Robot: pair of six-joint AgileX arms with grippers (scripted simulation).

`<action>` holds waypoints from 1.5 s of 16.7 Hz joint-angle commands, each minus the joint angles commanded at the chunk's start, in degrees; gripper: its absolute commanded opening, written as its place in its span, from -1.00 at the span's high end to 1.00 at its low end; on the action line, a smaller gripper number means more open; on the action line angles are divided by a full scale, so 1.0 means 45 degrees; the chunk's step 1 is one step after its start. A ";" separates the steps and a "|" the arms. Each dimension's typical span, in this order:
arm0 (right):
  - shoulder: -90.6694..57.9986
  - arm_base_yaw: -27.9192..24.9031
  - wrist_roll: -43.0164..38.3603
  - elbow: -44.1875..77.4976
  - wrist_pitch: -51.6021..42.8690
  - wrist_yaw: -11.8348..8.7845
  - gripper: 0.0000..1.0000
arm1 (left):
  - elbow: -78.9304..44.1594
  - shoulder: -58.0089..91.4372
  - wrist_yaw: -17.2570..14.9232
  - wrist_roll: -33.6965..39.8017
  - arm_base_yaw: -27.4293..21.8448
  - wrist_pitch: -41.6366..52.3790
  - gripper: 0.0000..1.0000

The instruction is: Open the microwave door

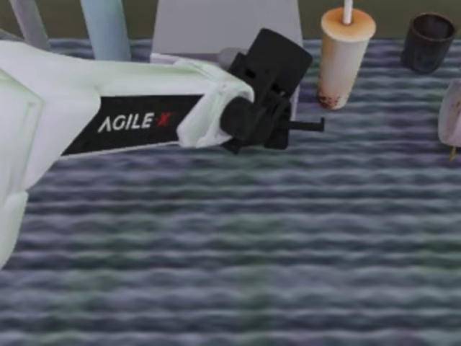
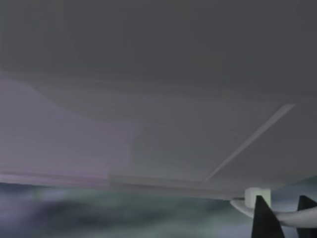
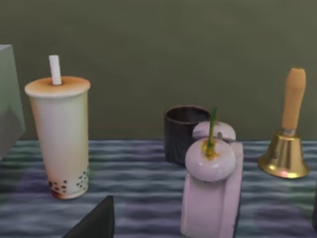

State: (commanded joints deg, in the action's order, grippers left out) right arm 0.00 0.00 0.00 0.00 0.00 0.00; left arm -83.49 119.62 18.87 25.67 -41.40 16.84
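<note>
One light-grey microwave [image 1: 216, 29] stands at the far edge of the desk [image 1: 238, 245], cut off by the top view's border. The left gripper [image 1: 288, 126] hides its front, so I cannot tell the door's position or if the fingers grip anything.

The only words to read are "AGILE X", in white letters with a red X, on a black strip along the left arm [image 1: 137, 122], behind its gripper [image 1: 306, 124].
</note>
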 joint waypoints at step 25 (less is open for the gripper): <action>0.0000 0.0000 0.0000 0.0000 0.0000 0.0000 -1.00 | 0.0485 -0.0300 -0.0279 -0.0392 0.0055 -0.0308 1.00</action>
State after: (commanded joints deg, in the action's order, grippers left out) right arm 0.00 0.00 0.00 0.00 0.00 0.00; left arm -81.30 118.27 17.61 23.90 -41.15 15.45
